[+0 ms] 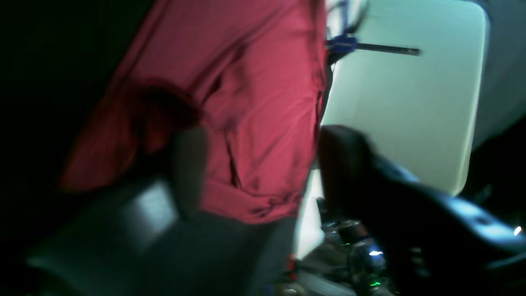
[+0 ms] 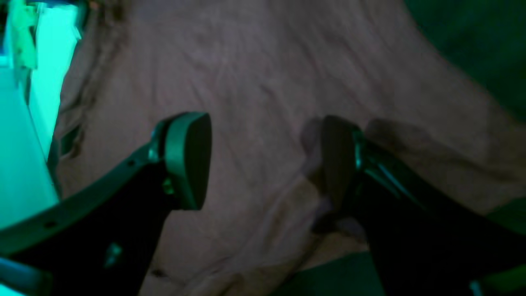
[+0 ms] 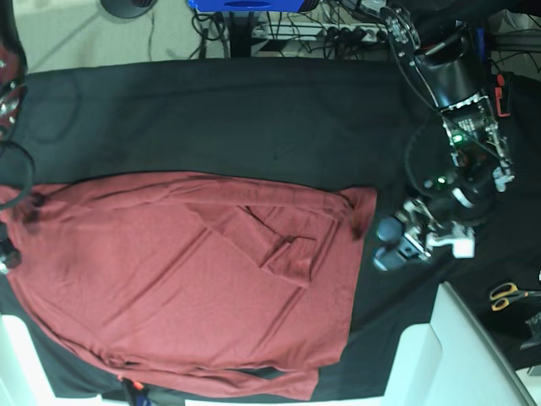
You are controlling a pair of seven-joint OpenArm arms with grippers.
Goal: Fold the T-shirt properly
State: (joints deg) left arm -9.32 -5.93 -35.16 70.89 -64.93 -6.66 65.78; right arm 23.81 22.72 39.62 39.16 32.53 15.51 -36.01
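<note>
— The left gripper (image 1: 263, 164), is it gripping anything?

— No, its jaws stand apart with nothing between them. The T-shirt (image 3: 186, 279) lies just past its fingertips, spread over the black table cover (image 3: 254, 118).

— And the right gripper (image 2: 265, 160)?

— Spread too. Its fingers (image 2: 189, 160) hover over the maroon fabric; one seems to brush a fold, though I can't tell for sure.

— Anything else near the left one?

— A pair of scissors (image 3: 507, 294) off to its side, on the cover.
</note>
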